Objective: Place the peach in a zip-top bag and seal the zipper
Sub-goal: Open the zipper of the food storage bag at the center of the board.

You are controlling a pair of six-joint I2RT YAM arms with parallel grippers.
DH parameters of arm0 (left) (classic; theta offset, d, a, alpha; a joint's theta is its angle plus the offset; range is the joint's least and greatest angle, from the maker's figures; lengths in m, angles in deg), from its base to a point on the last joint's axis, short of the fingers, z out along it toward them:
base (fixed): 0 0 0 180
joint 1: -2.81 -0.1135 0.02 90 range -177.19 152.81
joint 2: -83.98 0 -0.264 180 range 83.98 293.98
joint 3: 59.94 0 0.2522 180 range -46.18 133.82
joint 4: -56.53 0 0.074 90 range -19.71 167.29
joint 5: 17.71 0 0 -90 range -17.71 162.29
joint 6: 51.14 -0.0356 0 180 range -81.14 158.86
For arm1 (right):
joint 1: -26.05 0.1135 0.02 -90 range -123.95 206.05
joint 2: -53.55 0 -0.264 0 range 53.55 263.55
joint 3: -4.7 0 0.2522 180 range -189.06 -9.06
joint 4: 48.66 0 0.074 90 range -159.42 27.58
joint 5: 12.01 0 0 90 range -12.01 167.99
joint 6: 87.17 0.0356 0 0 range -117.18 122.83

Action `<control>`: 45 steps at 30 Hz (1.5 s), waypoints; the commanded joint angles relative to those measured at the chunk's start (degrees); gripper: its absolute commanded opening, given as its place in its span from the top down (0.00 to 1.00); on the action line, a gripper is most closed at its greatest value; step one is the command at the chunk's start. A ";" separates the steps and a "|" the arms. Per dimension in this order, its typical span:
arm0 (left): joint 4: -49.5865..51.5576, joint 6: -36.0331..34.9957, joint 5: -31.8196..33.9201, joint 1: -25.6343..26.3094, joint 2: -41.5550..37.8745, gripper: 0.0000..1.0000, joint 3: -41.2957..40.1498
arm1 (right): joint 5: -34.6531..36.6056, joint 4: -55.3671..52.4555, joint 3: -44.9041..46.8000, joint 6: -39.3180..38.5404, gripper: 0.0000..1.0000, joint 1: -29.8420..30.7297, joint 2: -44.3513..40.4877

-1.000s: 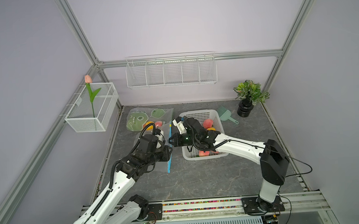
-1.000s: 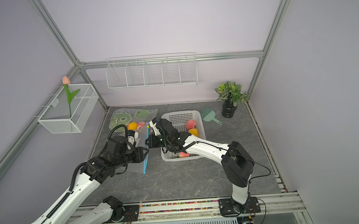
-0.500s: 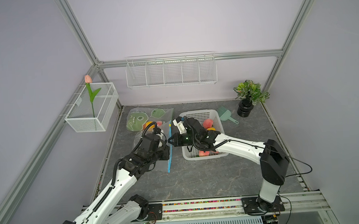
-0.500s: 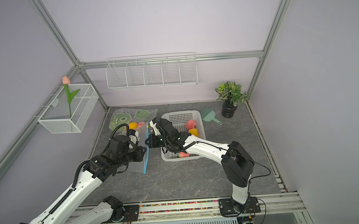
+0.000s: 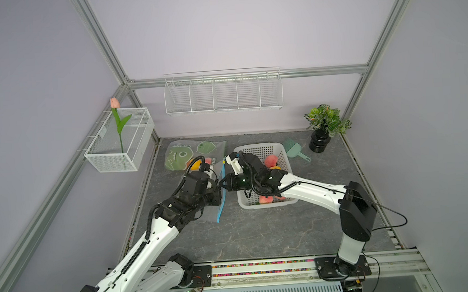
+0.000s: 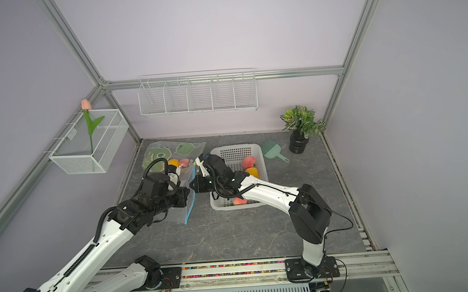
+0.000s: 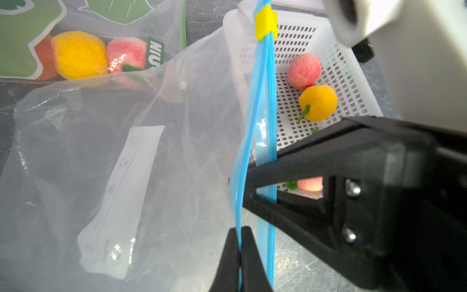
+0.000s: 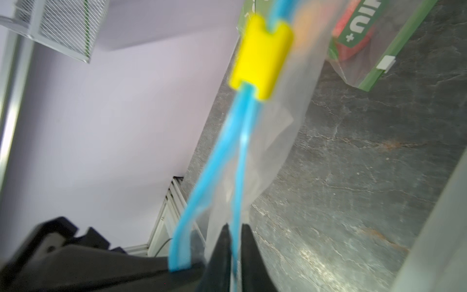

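Peach (image 5: 270, 160) lies unbagged in the white basket (image 5: 258, 151) while the clear zip-top bag (image 7: 126, 177) stands lifted off the bench (image 5: 259, 233), left jaws clenched on 1 blue zipper lip (image 7: 235, 209), right jaws straddling the 2nd lip (image 7: 271, 101) with grip undeterminable, evidently to spread the mouth.

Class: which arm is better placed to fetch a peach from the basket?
Probably right: the right gripper sits beside the basket of peaches; the left gripper is shut on the zip-top bag.
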 commanded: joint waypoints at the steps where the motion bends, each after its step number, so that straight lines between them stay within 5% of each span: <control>1: 4.75 1.37 -0.28 0.13 -0.75 1.00 4.53 | 4.80 -9.32 -5.13 -6.11 0.71 0.19 1.46; 4: 9.49 2.95 0.61 0.09 -0.33 1.00 7.04 | 9.50 -16.00 -8.84 -10.94 0.56 0.31 3.16; 16: 17.83 11.16 15.02 0.08 -1.95 1.00 12.51 | 28.96 -32.30 -15.32 -21.95 0.49 1.55 4.37; 21: 13.37 15.07 13.96 0.12 -3.00 1.00 12.10 | 27.50 -33.87 -17.51 -25.47 0.45 2.06 4.60; 30: 4.16 20.20 4.71 0.15 -4.54 1.00 9.38 | 11.04 -26.59 -17.89 -28.60 0.37 2.08 4.44; 36: 4.49 22.82 4.03 0.09 -3.94 1.00 9.74 | 11.53 -26.91 -19.37 -28.14 0.35 2.14 7.08; 45: 9.45 28.66 16.27 0.08 -4.71 1.00 12.36 | 21.50 -32.08 -18.03 -30.46 0.40 2.56 7.79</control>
